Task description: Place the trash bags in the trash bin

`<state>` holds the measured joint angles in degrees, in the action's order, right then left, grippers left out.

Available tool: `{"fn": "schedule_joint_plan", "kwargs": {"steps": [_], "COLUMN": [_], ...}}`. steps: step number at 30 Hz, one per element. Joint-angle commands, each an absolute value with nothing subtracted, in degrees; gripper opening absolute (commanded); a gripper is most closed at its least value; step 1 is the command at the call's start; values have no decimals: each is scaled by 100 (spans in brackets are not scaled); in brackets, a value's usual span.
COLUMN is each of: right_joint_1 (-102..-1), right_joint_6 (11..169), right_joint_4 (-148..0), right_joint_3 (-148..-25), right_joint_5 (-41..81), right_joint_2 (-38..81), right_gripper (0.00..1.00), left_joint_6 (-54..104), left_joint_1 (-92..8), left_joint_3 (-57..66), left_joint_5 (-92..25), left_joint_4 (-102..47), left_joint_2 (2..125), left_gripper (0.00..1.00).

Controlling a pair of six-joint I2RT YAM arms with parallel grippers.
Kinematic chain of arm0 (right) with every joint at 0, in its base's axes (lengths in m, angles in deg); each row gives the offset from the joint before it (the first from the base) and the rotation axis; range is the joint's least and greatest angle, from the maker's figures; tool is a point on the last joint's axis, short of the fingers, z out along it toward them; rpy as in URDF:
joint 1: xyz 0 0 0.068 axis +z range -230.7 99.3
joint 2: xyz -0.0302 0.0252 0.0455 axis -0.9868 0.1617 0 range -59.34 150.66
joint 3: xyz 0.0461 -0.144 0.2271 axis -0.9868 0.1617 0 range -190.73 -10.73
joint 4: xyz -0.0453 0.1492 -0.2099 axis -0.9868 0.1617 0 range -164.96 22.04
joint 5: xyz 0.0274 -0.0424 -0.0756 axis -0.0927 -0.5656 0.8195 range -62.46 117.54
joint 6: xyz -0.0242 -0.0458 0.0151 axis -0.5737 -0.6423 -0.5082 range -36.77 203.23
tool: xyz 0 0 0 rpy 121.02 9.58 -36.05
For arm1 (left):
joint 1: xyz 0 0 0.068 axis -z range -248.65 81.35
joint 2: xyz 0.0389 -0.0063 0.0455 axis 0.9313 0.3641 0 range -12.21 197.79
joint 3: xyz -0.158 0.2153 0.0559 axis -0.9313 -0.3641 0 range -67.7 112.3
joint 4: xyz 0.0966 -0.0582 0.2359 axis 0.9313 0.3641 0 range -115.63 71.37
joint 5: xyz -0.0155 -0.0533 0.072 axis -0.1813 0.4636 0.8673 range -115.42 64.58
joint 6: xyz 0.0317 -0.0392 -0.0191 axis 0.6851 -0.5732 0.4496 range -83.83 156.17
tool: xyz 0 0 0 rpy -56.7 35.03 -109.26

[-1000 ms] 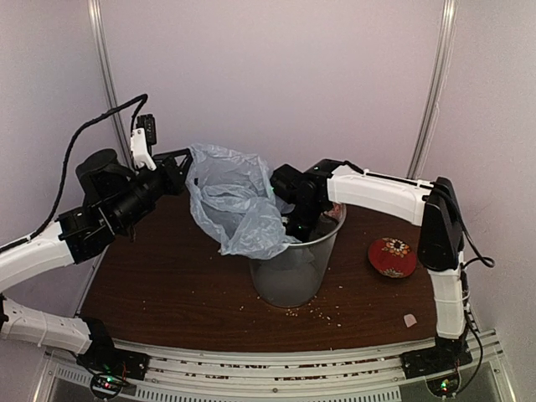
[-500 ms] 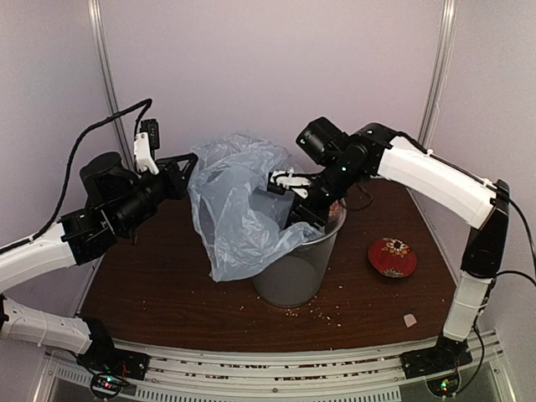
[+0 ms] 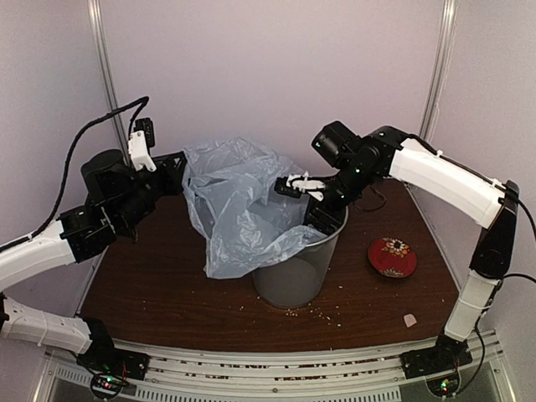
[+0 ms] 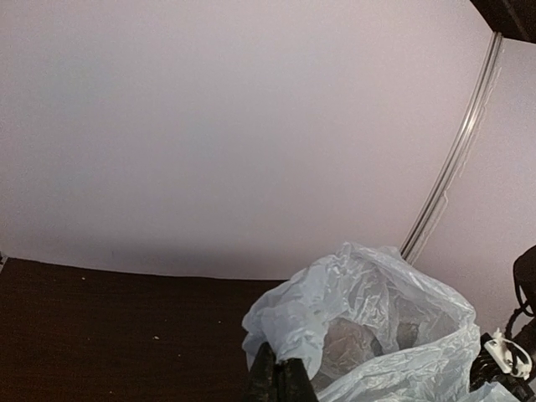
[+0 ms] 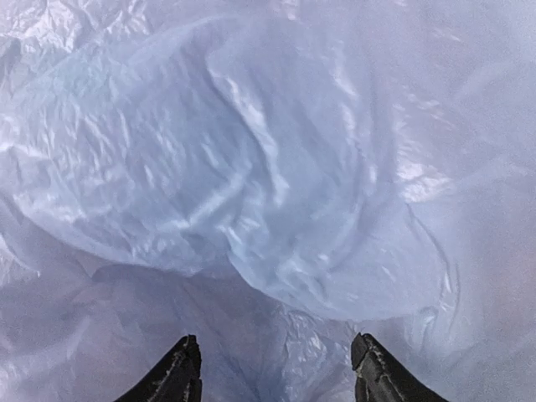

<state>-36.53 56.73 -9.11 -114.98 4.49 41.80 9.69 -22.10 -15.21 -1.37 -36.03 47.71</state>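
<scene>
The pale blue-grey trash bag point(image 3: 239, 209) hangs over the left rim of the grey mesh trash bin point(image 3: 295, 268), its upper part lifted and its lower part draped outside the bin. My left gripper point(image 3: 182, 165) is shut on the bag's upper left edge; in the left wrist view its closed fingertips point(image 4: 280, 381) pinch the bag point(image 4: 377, 318). My right gripper point(image 3: 300, 186) is open above the bin's rim, pointing into the bag. In the right wrist view the open fingers point(image 5: 177, 368) face wrinkled plastic point(image 5: 268, 184) that fills the frame.
A small red patterned bowl point(image 3: 392, 256) sits on the dark wooden table point(image 3: 167, 285) right of the bin. Crumbs lie in front of the bin. A small pale scrap point(image 3: 409, 319) lies near the front right. Pale walls stand close behind.
My right arm rose out of the bin and its gripper now sits higher over the rim. The bag has spread and been lifted wider. My left gripper barely moved.
</scene>
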Motion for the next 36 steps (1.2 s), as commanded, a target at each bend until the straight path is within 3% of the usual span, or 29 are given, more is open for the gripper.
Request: {"fn": "schedule_joint_plan", "kwargs": {"steps": [1, 4, 13, 22, 36], "right_joint_1": [-4034, -4172, -4194, -4017, -3567], "right_joint_6": [5294, 5157, 5112, 4645, 4941], "right_joint_4": [-892, -997, -1442, -1047, -1345], "right_joint_3": [-11248, -11060, -10939, -10719, -10799], "right_joint_5": [-165, -490, -1399, -1257, -649], "right_joint_2": [3501, 3229, 2536, 2183, 2844], "right_gripper": [63, 64, 70, 73, 62], "left_joint_6": [1060, 991, 1011, 980, 842], "left_joint_1": [-2233, -2235, -2239, -2241, -2242], "left_joint_3": [-1022, -900, -368, -206, -188], "left_joint_5": [458, 775, 256, -43, -353], "left_joint_4": [-3305, -3165, -3210, -3406, -3779], "left_joint_2": [4985, 5171, 5783, 5884, 6150], "left_gripper": [0, 0, 0, 0, 0]}}
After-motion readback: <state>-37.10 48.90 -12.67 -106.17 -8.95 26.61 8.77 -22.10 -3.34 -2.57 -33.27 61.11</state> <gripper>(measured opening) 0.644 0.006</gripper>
